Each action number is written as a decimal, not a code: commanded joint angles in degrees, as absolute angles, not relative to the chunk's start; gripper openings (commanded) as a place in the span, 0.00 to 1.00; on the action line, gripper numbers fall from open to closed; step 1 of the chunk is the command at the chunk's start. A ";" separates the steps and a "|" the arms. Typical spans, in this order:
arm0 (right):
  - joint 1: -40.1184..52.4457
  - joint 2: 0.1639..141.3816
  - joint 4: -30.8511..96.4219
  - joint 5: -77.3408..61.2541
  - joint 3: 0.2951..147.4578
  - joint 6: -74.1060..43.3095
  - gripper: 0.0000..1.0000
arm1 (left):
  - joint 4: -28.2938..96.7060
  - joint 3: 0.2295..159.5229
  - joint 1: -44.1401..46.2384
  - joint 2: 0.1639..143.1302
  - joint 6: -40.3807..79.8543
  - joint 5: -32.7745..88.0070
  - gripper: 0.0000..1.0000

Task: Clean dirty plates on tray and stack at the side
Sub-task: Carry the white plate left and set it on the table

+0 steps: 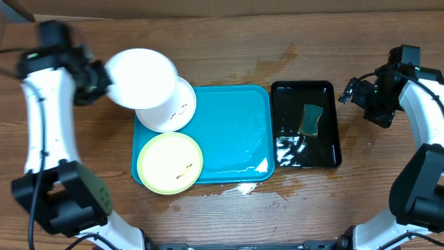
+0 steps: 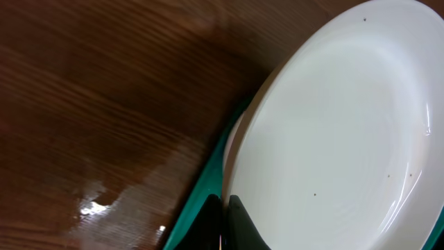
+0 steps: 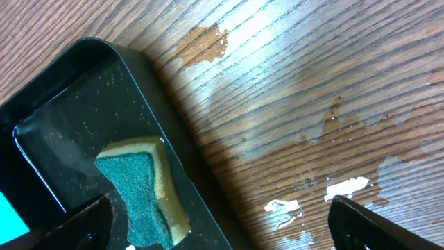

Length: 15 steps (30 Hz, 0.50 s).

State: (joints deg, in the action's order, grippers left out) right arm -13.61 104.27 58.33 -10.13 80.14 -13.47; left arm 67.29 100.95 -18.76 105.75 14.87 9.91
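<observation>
While the left arm reaches in from nine o'clock, the left jaws are pressed together on the rim of the raised white plate, pinching its nine o'clock edge and holding it above the ten o'clock corner of the tray, partly out over the table. Under it, in that same corner, lies the second white plate, with small dark smears near its four o'clock edge. The yellow-green plate, also marked, fills the seven o'clock corner, its rim overlapping the tray's edge. These plates look stiff, thin and fairly light, but glossy. With water pooled at the tray's five o'clock side they are probably slick, so a rim pinch is the only real hold, and a one-sided one may let the plate sag or slide. A deep bite on the rim and a level carry seem wise. At three o'clock of the tray sits the black tray, wet, with a sponge in it. Farther round, the right arm hangs by the black tray's three o'clock edge, the right jaws spread wide and empty
</observation>
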 commanded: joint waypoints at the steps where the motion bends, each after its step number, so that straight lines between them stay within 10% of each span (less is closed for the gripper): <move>1: -13.63 104.27 58.19 -10.37 81.49 -13.76 1.00 | 67.07 102.04 -23.97 103.81 17.63 12.64 0.04; 15: -13.63 104.27 58.22 -10.37 81.49 -13.74 1.00 | 50.89 86.08 -30.37 103.94 20.18 -10.81 0.04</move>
